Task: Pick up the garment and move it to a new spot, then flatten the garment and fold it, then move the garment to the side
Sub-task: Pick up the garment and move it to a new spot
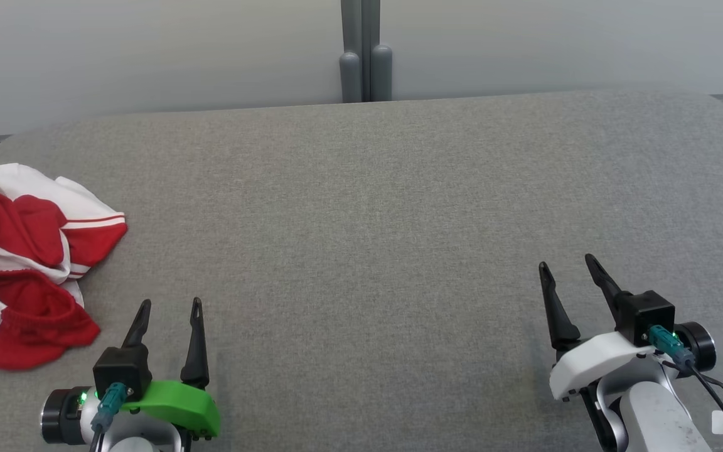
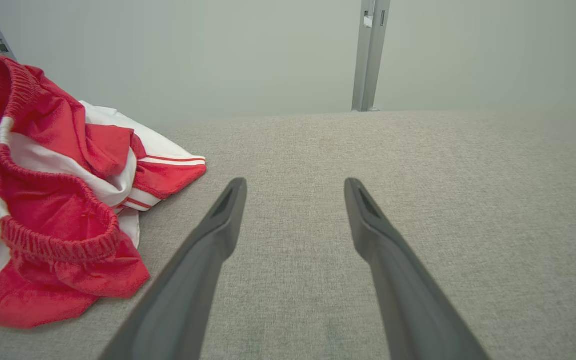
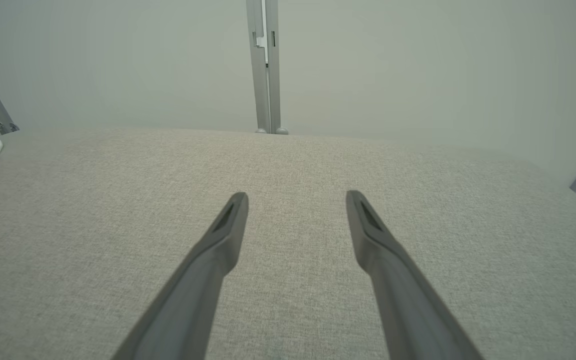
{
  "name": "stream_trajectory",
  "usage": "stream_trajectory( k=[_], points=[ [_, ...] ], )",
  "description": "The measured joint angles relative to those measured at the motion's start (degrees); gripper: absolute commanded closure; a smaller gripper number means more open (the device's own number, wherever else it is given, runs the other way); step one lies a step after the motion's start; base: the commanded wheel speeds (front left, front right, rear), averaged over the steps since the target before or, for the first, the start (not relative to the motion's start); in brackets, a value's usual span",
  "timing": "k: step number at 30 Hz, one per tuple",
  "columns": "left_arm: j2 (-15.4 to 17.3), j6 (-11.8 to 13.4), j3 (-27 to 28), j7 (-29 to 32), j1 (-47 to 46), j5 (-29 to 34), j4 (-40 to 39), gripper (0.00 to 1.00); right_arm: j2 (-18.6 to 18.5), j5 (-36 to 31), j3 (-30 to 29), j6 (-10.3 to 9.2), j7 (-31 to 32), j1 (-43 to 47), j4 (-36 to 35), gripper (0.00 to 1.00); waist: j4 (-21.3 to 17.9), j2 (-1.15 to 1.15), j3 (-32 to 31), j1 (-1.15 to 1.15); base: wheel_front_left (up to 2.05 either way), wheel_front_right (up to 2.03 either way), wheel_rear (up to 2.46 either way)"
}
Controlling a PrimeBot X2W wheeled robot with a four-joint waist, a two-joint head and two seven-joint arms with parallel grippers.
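Grippers sit nearest you: your left gripper (image 1: 171, 301) at near left, your right gripper (image 1: 566, 261) at near right, both with fingers spread and empty. Just left of the left gripper, apart from it, the red-and-white garment (image 1: 22, 263) lies crumpled at the left edge of the grey padded surface (image 1: 368, 220). Beyond its far edge stands a grey post (image 1: 366, 63).

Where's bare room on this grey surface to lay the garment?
The grey surface is bare between the left gripper and right gripper and back to its far edge. Crowded only at the left edge, where the garment lies crumpled.
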Motion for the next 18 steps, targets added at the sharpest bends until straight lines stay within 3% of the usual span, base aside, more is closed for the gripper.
stream_trajectory(
  k=[8,18],
  points=[
    [-0.03,0.49,0.40,0.00,0.02,-0.46,0.47,0.00,0.10,-0.37,-0.10,0.01,-0.01,0.07,-0.45,0.00,3.27,0.00,0.26,0.00,0.00,0.00,0.00],
    [-0.03,0.55,3.11,-0.09,1.35,-0.48,1.02,0.00,0.25,-0.14,1.57,0.02,-0.01,0.57,-0.35,0.00,10.22,0.00,0.17,0.00,0.00,0.00,0.00]
  ],
)
